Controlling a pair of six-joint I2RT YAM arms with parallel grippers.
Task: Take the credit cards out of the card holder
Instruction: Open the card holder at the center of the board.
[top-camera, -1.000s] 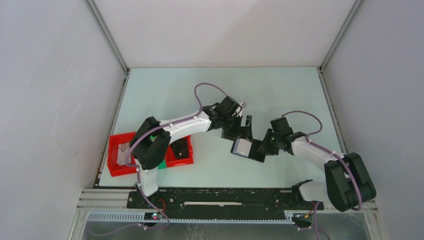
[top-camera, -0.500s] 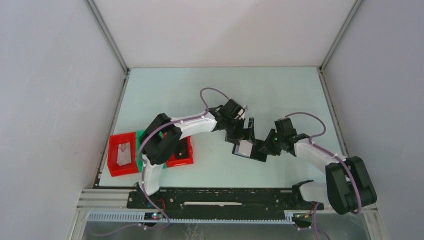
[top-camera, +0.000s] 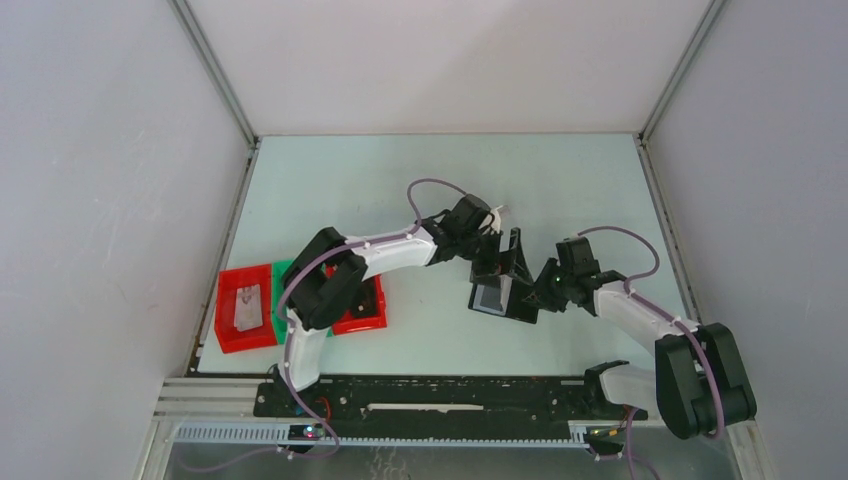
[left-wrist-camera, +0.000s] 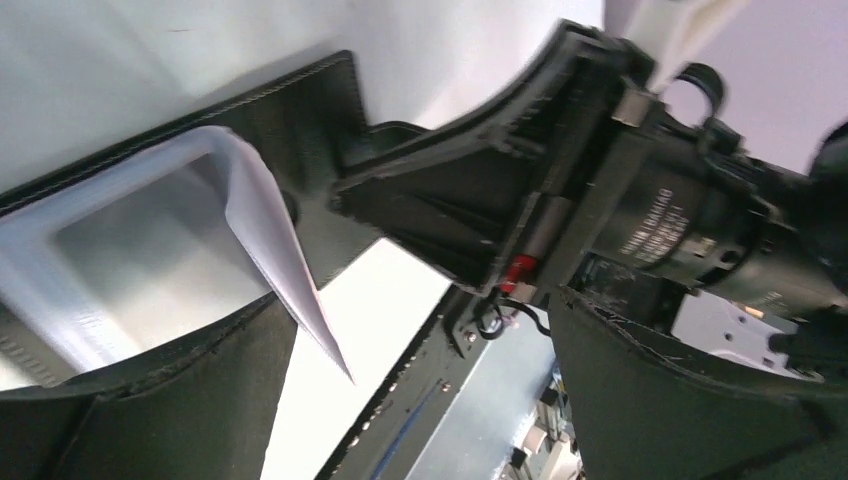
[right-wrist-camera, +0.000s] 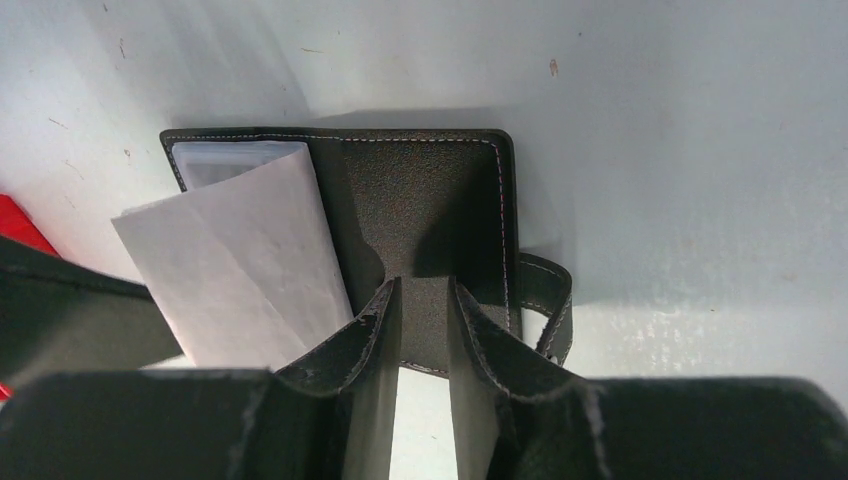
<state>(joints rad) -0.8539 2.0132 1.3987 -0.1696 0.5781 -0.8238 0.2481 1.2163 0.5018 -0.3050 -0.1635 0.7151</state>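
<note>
The black card holder lies open on the table, also seen from above. A pale grey card, thin and creased, sticks halfway out of its clear window pocket. My right gripper rests its fingertips on the holder's bare right panel, with a narrow gap between them and nothing in it. My left gripper is wide open just over the holder, and the raised card stands close to its left finger. From above, the left gripper and the right gripper meet at the holder.
Two red trays with a green one between them sit at the table's left near edge. A pale card lies in the left red tray. The left arm's elbow hangs over the trays.
My left gripper has moved right over the holder, staying wide open. The right gripper and holder shifted slightly right; its opening is unchanged.
</note>
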